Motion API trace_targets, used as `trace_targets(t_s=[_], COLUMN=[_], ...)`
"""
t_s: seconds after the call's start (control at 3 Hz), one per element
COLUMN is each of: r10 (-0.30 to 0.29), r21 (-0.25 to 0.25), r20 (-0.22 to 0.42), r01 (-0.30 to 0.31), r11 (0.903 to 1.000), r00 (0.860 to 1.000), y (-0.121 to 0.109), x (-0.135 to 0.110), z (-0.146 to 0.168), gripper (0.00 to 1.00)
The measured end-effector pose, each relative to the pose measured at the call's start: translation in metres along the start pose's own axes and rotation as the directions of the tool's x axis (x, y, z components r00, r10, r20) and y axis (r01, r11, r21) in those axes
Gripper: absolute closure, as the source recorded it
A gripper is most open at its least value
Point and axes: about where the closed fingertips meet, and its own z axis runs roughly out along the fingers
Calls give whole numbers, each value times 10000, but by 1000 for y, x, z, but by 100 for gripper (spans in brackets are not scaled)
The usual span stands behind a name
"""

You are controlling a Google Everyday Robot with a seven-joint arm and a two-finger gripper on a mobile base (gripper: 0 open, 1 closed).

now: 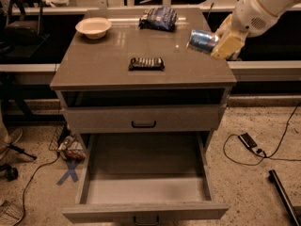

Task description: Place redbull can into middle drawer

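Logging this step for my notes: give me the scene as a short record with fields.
gripper: over the cabinet top's right edge, shut on the redbull can
redbull can: tilted on its side in the grip
middle drawer: pulled out, can not yet inside
upper drawer front: closed
cabinet top: bowl, snack bag, black ribbed bar

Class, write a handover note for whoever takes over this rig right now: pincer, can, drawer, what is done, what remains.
Pincer: shut on the slim silver-and-blue metal drink can, held on its side over the right edge of the grey cabinet top.
Wide grey wood-grain middle drawer: pulled open, lower front.
Done: can grasped.
Left: carry it down over the drawer, release it inside.
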Motion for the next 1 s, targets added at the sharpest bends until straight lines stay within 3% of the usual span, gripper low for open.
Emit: trace_targets(t_s=[0.33, 0.67, 1.0], r10=[412, 503, 1189], r21=[-1312, -1317, -1421], r20=[-300, -374, -441], r01=[-448, -548, -1240], r11=[9903, 9898, 9821], r00=[9987, 9980, 9919], y=[62, 63, 78], x=[18, 19, 37], z=[43, 47, 62], gripper=[100, 100, 100])
